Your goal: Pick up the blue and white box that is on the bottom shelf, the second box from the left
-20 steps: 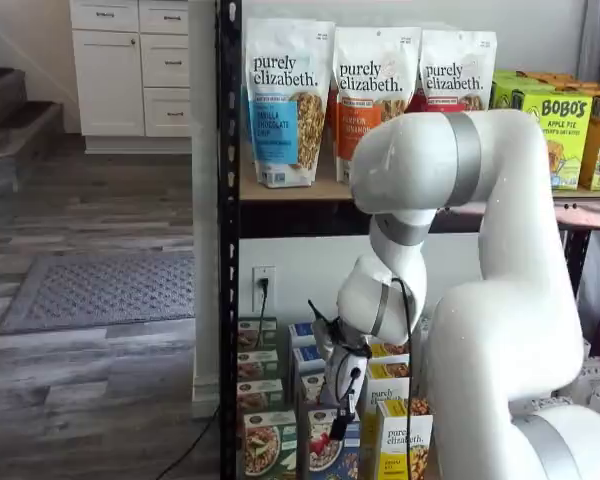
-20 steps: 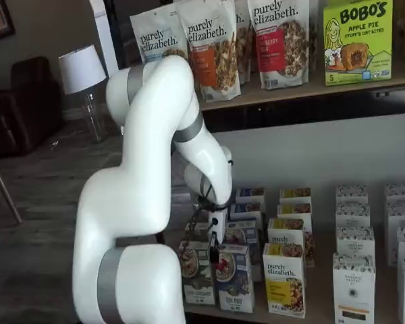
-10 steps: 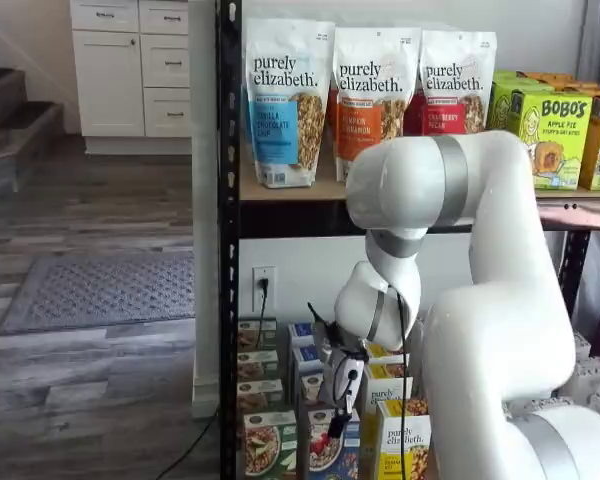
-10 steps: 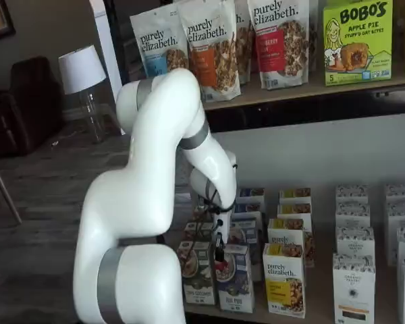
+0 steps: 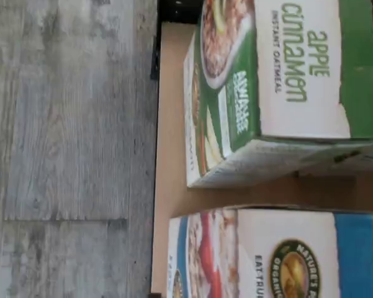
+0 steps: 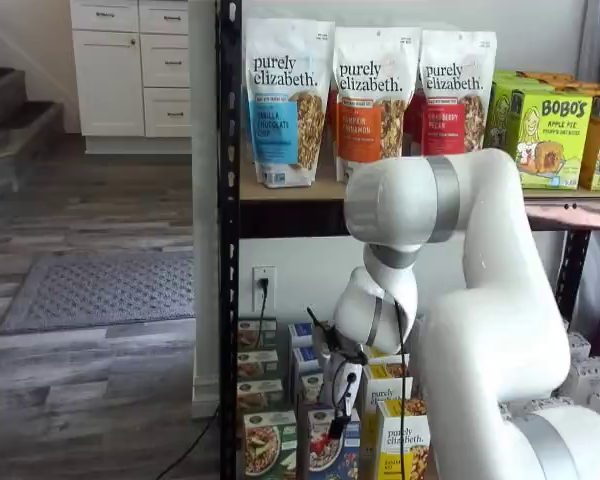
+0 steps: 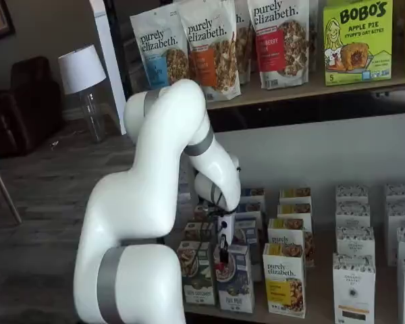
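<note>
The blue and white box stands at the front of the bottom shelf, between a green-and-white box and a yellow-and-white box. In both shelf views my gripper reaches down in front of the blue box's face, holding nothing. Its fingers are small and dark against the boxes, and its jaws stand open. The wrist view shows the blue and white box from above, beside the green-and-white box, on the tan shelf board.
More rows of small boxes fill the bottom shelf behind and to the right. Granola bags and green Bobo's boxes stand on the upper board. A black rack post rises at the left. My white arm hides part of the shelf.
The arm's upper joints have swung down and toward the shelf. The gripper has shifted slightly in front of the blue box. The boxes have not moved.
</note>
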